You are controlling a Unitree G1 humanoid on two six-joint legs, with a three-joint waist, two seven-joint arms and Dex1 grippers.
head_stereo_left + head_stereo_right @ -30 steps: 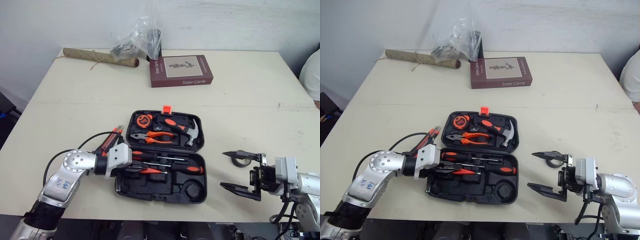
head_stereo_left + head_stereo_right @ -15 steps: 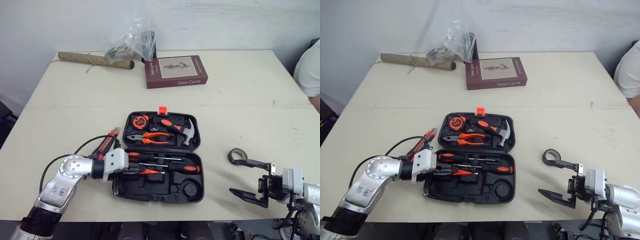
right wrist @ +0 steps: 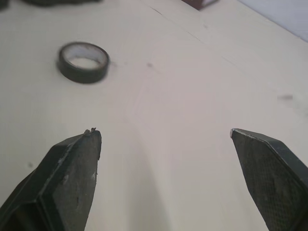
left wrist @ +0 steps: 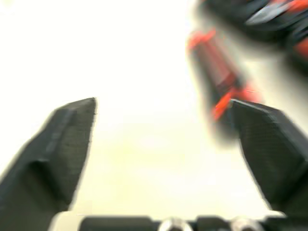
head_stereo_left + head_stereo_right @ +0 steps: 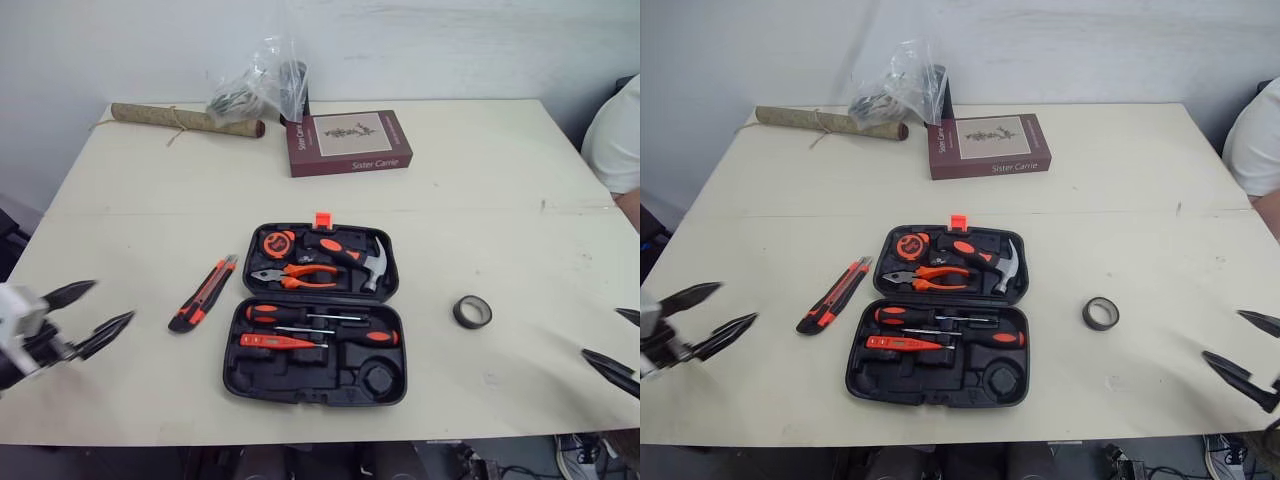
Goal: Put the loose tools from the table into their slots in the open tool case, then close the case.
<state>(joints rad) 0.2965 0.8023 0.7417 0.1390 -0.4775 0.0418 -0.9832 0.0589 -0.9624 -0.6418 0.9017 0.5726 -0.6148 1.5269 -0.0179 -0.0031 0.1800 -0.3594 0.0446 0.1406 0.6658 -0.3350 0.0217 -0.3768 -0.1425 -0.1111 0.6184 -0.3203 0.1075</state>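
The black tool case (image 5: pixel 290 372) lies open mid-table. Its far half holds a tape measure, pliers (image 5: pixel 297 275) and a hammer (image 5: pixel 373 262); its near half holds screwdrivers and an orange tester (image 5: pixel 270 341). An orange and black utility knife (image 5: pixel 203 293) lies on the table just left of the case, blurred in the left wrist view (image 4: pixel 219 72). A black tape roll (image 5: pixel 472 311) lies to the right of the case. My left gripper (image 5: pixel 113 300) is open and empty by the table's left edge. My right gripper (image 5: pixel 602 333) is open and empty at the right edge, short of the tape roll (image 3: pixel 84 61).
A maroon book (image 5: pixel 348 141), a clear plastic bag (image 5: pixel 258 85) and a tied roll (image 5: pixel 185 118) sit along the table's far side. A person's white sleeve (image 5: pixel 615 130) shows at the far right edge.
My left gripper has opened and drawn back from the case to the table's left edge, leaving the orange tester in the near half. My right gripper has pulled back from the tape roll.
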